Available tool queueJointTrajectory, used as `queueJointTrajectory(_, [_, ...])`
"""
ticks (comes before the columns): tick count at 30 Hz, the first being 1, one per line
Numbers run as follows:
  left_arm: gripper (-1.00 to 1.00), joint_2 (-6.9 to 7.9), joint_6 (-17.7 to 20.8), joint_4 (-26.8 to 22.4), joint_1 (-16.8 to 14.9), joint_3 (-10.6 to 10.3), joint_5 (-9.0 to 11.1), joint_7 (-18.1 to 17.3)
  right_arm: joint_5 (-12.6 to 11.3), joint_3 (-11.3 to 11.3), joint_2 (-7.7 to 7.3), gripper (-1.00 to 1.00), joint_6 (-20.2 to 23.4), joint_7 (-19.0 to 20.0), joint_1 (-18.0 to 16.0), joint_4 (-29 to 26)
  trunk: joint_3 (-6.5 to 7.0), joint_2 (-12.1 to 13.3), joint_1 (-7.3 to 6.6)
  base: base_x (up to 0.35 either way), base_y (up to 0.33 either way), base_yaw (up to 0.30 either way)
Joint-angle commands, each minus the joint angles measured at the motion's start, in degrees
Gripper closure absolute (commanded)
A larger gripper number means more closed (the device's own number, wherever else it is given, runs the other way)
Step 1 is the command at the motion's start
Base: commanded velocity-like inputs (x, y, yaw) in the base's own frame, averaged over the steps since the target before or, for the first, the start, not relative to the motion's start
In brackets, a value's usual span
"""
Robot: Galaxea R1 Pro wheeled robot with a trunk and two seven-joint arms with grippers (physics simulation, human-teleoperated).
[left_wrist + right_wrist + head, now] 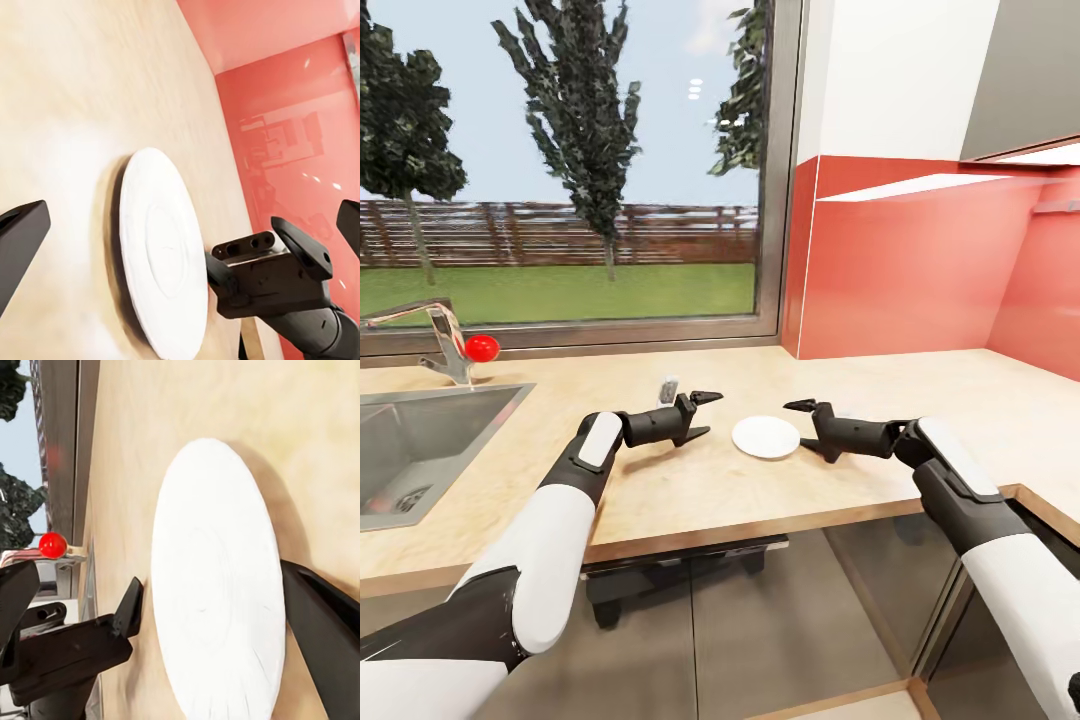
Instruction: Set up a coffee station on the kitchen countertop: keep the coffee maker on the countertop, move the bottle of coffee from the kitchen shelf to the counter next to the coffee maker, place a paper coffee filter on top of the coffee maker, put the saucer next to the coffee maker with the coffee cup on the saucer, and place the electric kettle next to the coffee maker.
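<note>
Left gripper [700, 415] at 9 o'clock of saucer [766, 437], jaws apart, empty. Saucer lay flat on countertop [690, 490]; likely light, stiff, slick, chippable: pinch the rim. Right gripper [812, 428] at 3 o'clock, apart.

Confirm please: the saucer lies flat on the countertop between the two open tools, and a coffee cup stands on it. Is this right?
Not quite. The saucer is bare; no cup stands on it, as the head view shows. It does lie flat on the countertop between the open left tool and right tool.
</note>
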Motion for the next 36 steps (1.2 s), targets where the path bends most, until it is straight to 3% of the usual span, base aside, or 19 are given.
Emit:
queueJointTrajectory(1, [-1.0, -0.08, 0.21, 0.03, -0.07, 0.41, -1.37, -0.32, -1.09, 0.16, 0.01, -1.0, -0.01, -1.12, 0.0, 0.46, -0.09, -0.02, 0.0, 0.0, 0.0, 0.0])
queueJointTrajectory(12, [-1.0, -0.08, 0.21, 0.34, -0.07, 0.4, -1.29, -0.32, -1.08, 0.16, 0.07, -1.0, -0.01, -1.12, 0.0, 0.47, -0.09, -0.02, 0.0, 0.0, 0.0, 0.0])
queueJointTrajectory(22, [-1.0, -0.08, 0.21, 5.35, -0.94, 0.26, -1.28, -0.32, -1.08, 0.16, 0.07, -1.0, -0.01, -1.12, 0.0, 0.47, -0.09, -0.02, 0.0, 0.0, 0.0, 0.0])
queueJointTrajectory(36, [-1.0, -0.08, 0.12, 5.67, -1.13, 0.32, -1.21, -0.4, -1.04, 0.16, 0.07, -1.0, -0.01, -1.12, 0.0, 0.47, -0.09, -0.02, 0.0, 0.0, -0.001, 0.0])
